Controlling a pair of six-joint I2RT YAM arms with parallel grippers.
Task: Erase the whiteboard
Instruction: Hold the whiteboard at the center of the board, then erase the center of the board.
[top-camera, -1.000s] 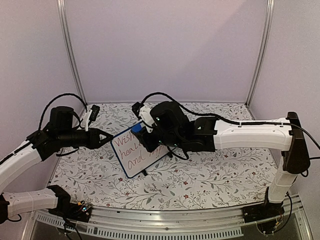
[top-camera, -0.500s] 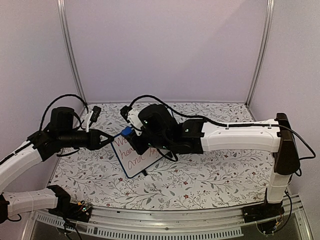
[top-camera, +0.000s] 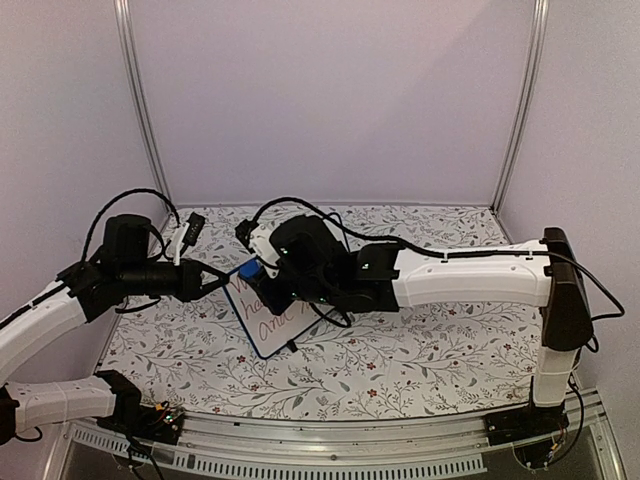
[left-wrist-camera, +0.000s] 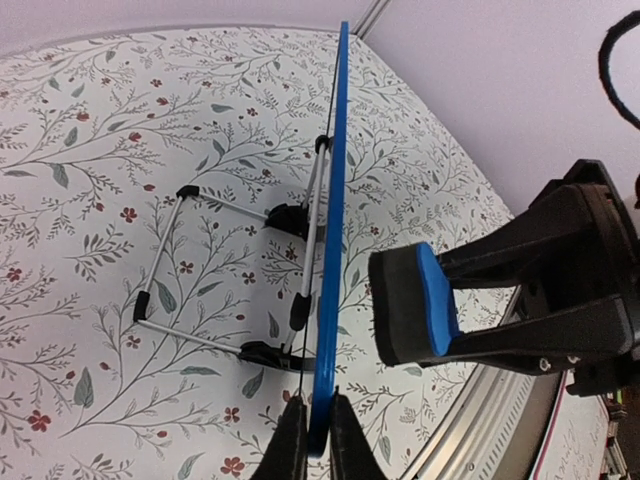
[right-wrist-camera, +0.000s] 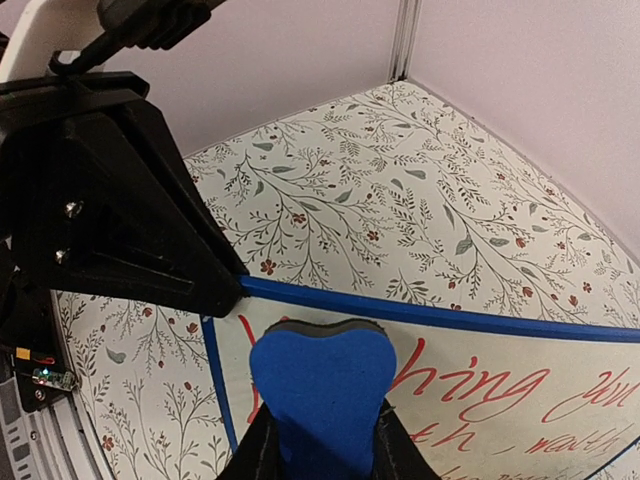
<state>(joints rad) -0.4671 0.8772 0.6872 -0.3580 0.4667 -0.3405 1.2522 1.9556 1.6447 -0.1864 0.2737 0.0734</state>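
The whiteboard (top-camera: 264, 326) stands tilted on the flowered table, with red handwriting (right-wrist-camera: 520, 385) on its face. My left gripper (left-wrist-camera: 317, 440) is shut on the board's blue edge (left-wrist-camera: 335, 200) at the left corner. My right gripper (right-wrist-camera: 322, 450) is shut on a blue eraser (right-wrist-camera: 322, 385) with a dark felt pad. The eraser sits at the board's upper-left corner, over the first letters of the writing. In the left wrist view the eraser (left-wrist-camera: 420, 315) is a small gap off the board's face. From above, my right wrist hides the board's upper right part.
A wire stand with black feet (left-wrist-camera: 230, 280) props the board from behind. A metal rail (top-camera: 330, 440) runs along the near edge. Purple walls with metal poles (top-camera: 140, 110) close in the back and sides. A black cable (top-camera: 300, 205) loops over my right wrist.
My right arm has carried the eraser leftward across the board to its upper-left corner. My left gripper has closed onto the board's edge.
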